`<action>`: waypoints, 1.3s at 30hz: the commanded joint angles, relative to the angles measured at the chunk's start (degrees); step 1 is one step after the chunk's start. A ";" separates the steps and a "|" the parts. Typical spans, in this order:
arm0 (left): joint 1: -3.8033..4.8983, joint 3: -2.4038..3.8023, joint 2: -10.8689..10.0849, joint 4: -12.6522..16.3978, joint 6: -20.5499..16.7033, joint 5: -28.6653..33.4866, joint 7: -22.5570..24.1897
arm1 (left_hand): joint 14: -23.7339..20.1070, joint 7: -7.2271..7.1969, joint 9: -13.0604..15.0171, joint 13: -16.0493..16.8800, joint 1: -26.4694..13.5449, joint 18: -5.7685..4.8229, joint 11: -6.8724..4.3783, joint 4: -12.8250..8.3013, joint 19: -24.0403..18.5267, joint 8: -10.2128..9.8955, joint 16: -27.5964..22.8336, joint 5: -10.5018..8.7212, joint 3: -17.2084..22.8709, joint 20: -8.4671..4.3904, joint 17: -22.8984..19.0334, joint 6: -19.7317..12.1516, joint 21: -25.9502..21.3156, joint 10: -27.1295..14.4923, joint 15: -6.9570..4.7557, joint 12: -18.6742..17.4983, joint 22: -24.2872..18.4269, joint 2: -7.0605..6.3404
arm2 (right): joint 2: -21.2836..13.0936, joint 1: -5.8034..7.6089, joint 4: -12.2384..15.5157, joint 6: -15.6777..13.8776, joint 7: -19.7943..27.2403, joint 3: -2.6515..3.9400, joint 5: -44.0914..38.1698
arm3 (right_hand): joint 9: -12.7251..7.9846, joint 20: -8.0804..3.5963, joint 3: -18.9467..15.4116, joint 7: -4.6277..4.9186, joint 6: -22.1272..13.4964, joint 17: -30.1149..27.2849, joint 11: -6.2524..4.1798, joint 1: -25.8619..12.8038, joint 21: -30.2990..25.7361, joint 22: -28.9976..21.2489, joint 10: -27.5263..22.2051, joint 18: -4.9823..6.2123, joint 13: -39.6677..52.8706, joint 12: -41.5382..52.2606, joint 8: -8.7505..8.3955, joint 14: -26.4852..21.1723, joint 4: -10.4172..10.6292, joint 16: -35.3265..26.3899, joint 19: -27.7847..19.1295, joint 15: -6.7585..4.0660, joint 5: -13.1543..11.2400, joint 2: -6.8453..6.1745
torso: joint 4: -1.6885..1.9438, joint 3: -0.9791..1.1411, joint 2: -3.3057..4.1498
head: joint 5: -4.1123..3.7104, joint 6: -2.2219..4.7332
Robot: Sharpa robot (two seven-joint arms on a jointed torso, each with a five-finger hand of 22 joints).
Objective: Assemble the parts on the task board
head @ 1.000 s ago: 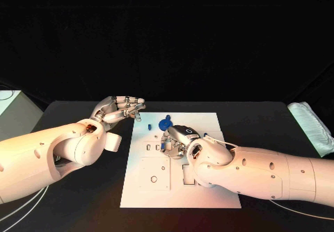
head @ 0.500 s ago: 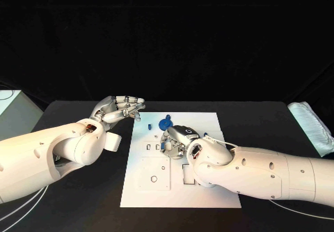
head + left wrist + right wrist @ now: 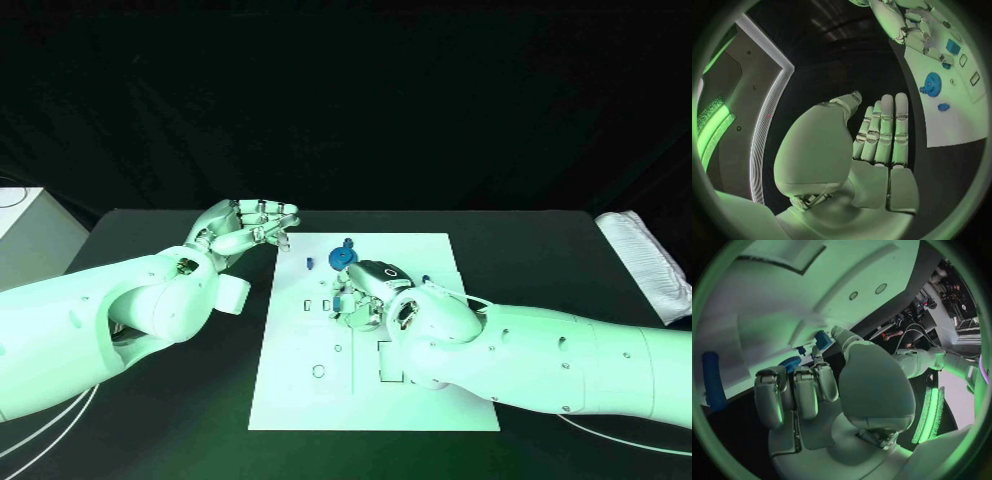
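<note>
We see the white task board lying in the middle of the black table, with both hands near its far end. The left hand hovers over the table just off the board's far left corner; its fingers are straight and side by side, the thumb apart, and it holds nothing. The right hand is held low over the board a little inward from the far edge, its fingers curled down by a small blue part; we cannot tell whether it actually grips that piece. A round blue gear lies near the board's far edge, just beyond the right hand, and a smaller blue part sits beside it toward the left edge. In the right wrist view a long blue peg lies next to the curled fingers.
</note>
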 commanded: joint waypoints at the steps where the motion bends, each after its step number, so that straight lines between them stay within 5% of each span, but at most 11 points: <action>1: 0.04 0.04 0.10 -0.02 1.03 -0.31 0.03 | -0.06 0.29 0.08 0.08 -0.45 0.79 0.07 0.10 -0.37 -0.04 0.33 -0.19 0.24 0.06 -0.05 0.05 0.40 0.31 -0.06 0.14 0.05 0.04 | -0.51 -0.04 0.88 -2.69 1.55 -0.03 -0.19 | -0.19 0.47 -2.09 0.11 -0.50 15.10 -0.04 0.34 0.12 15.09 -0.51 -0.82 5.82 -0.41 -0.20 5.99 0.56 0.25 5.89 0.59 0.23 0.22 | 0.05 0.04 0.04 | -0.05 -0.01; 5: 0.04 0.03 0.16 -0.31 1.25 -0.95 -1.16 | 0.18 0.37 0.11 0.26 -0.92 0.80 0.03 0.37 -0.41 -0.05 0.75 -0.19 0.17 0.07 -0.03 0.01 0.66 0.80 -0.08 0.45 0.18 0.05 | -2.02 0.00 2.40 -5.49 4.59 0.09 1.16 | -0.73 0.62 -5.93 0.44 -1.56 15.10 0.22 1.82 0.12 15.09 -0.50 -0.82 5.76 -0.39 -0.85 5.99 2.01 0.25 5.89 0.84 0.39 1.04 | 0.00 0.09 -0.09 | 0.03 -0.11; 8: 0.04 0.03 0.05 -0.51 2.07 -2.76 -4.32 | 3.87 -0.50 0.36 2.28 -3.85 0.97 -1.27 2.51 1.22 0.25 5.40 -0.05 -0.76 -0.44 1.83 0.27 2.54 5.10 -1.14 4.46 1.01 0.86 | -3.95 0.26 3.63 -7.05 11.08 0.45 6.97 | -1.03 0.77 -8.14 0.59 -1.67 14.14 0.38 3.75 0.12 15.09 -1.19 -0.82 5.09 -1.08 -1.08 5.74 3.39 -0.15 5.89 0.94 0.44 2.08 | -0.06 0.05 -0.35 | 0.07 -0.10; 10: 0.05 0.03 -0.03 -0.74 2.37 -4.85 -6.94 | 7.32 -1.73 1.34 5.83 -5.35 0.93 -2.72 3.44 3.66 2.18 10.74 0.04 -1.74 -1.91 4.92 2.45 5.73 6.79 -2.57 9.78 2.53 1.08 | -5.34 0.72 4.28 -7.82 15.33 0.71 11.82 | -1.02 0.79 -8.00 0.55 -1.39 14.00 0.36 4.67 0.12 15.09 -1.48 -0.82 4.87 -1.32 -0.89 5.70 3.56 -0.22 5.89 0.93 0.43 2.64 | -0.07 0.05 -0.51 | 0.12 -0.07; 12: 0.07 0.04 -0.06 -1.07 2.80 -7.22 -10.14 | 15.27 -3.05 2.58 12.16 -5.72 -0.36 -3.59 3.69 9.19 3.73 21.49 0.21 -2.69 -3.04 18.03 2.81 12.08 5.10 -3.69 17.97 10.11 1.03 | -6.87 1.36 4.89 -8.20 18.94 0.95 17.13 | -1.02 0.79 -7.97 0.55 -1.35 13.86 0.35 4.80 0.12 15.09 -1.69 -0.82 4.67 -1.54 -0.85 5.66 3.57 -0.27 5.89 0.93 0.43 2.70 | -0.01 0.14 -0.71 | 0.09 -0.16; 15: 0.12 0.05 -0.01 -1.58 3.81 -11.25 -14.93 | 21.78 -2.54 5.86 25.03 -8.07 -1.55 -4.48 4.65 13.48 7.97 29.94 -0.08 -4.15 -3.37 30.09 2.62 17.52 0.19 -3.75 35.02 17.42 1.35 | -8.89 2.45 5.52 -8.14 21.72 1.25 25.57 | -0.97 0.78 -7.90 0.50 -1.09 13.60 0.32 5.11 0.12 15.09 -2.07 -0.82 4.36 -1.88 -0.62 5.59 3.67 -0.39 5.89 0.90 0.39 2.86 | 0.01 0.27 -1.03 | 0.13 -0.29; 17: 0.23 0.06 0.25 -2.05 5.28 -15.23 -19.23 | 24.06 -3.00 8.18 29.41 -9.38 -1.94 -4.22 4.95 15.02 10.97 32.50 -0.11 -4.26 -3.38 34.13 1.99 19.27 -2.32 -3.94 41.27 19.86 1.93 | -10.64 3.54 5.88 -7.87 22.98 1.44 32.26 | -0.94 0.77 -7.85 0.47 -0.94 13.69 0.29 5.25 0.12 15.09 -2.09 -0.82 4.36 -1.87 -0.47 5.61 3.71 -0.35 5.89 0.89 0.38 2.95 | -0.01 0.36 -1.27 | 0.16 -0.36; 21: 0.88 0.07 1.23 -2.75 8.33 -22.26 -26.10 | 27.50 -4.23 11.79 32.30 -11.25 -2.92 -5.00 4.99 19.12 15.26 35.61 -0.15 -4.33 -4.03 39.37 1.84 22.47 -2.28 -4.78 46.10 25.03 2.22 | -13.73 5.44 6.48 -6.94 23.76 1.65 39.96 | -0.90 0.76 -7.89 0.44 -0.82 13.71 0.28 5.18 0.12 15.09 -2.09 -0.82 4.38 -1.84 -0.34 5.61 3.82 -0.35 5.89 0.87 0.34 2.97 | 0.03 0.48 -1.62 | 0.22 -0.48; 27: 2.57 0.04 4.88 -4.56 14.86 -32.09 -37.16 | 30.24 -5.22 17.27 42.12 -15.15 -3.76 -5.93 5.19 22.33 20.16 38.07 -0.14 -5.37 -4.83 43.94 0.79 24.96 2.05 -5.53 55.48 29.21 2.68 | -17.89 8.31 6.98 -6.09 23.47 1.76 44.73 | -0.87 0.74 -7.95 0.42 -0.74 13.76 0.26 5.05 0.12 15.09 -2.11 -0.82 4.37 -1.84 -0.22 5.63 3.99 -0.33 5.89 0.85 0.31 3.02 | 0.19 0.58 -2.15 | 0.31 -0.68; 31: 3.67 -0.13 7.71 -6.23 19.27 -38.34 -42.84 | 30.54 -5.45 19.57 43.58 -17.49 -3.78 -6.11 5.22 22.38 21.88 38.36 -0.13 -6.58 -4.94 44.56 0.51 25.09 2.20 -5.68 57.01 29.39 3.00 | -19.08 9.13 6.94 -5.73 22.99 1.77 45.29 | -0.86 0.74 -7.97 0.41 -0.71 13.75 0.25 4.98 0.12 15.09 -2.15 -0.82 4.33 -1.88 -0.16 5.63 4.07 -0.33 5.89 0.85 0.30 3.05 | 0.15 0.72 -2.41 | 0.44 -0.86; 39: 5.92 -1.61 13.48 -10.66 29.12 -46.15 -48.37 | 30.13 -5.71 23.35 43.55 -20.81 -3.81 -6.31 5.29 22.42 24.04 37.97 -0.14 -8.30 -5.18 43.89 -0.77 25.13 1.36 -5.90 57.29 29.51 4.44 | -20.09 9.65 6.63 -5.26 21.46 1.77 44.36 | -0.85 0.72 -8.07 0.39 -0.71 13.65 0.23 4.79 0.12 15.09 -2.24 -0.82 4.25 -1.95 -0.08 5.60 4.28 -0.38 5.89 0.83 0.28 3.08 | 0.26 0.99 -2.69 | 0.54 -1.26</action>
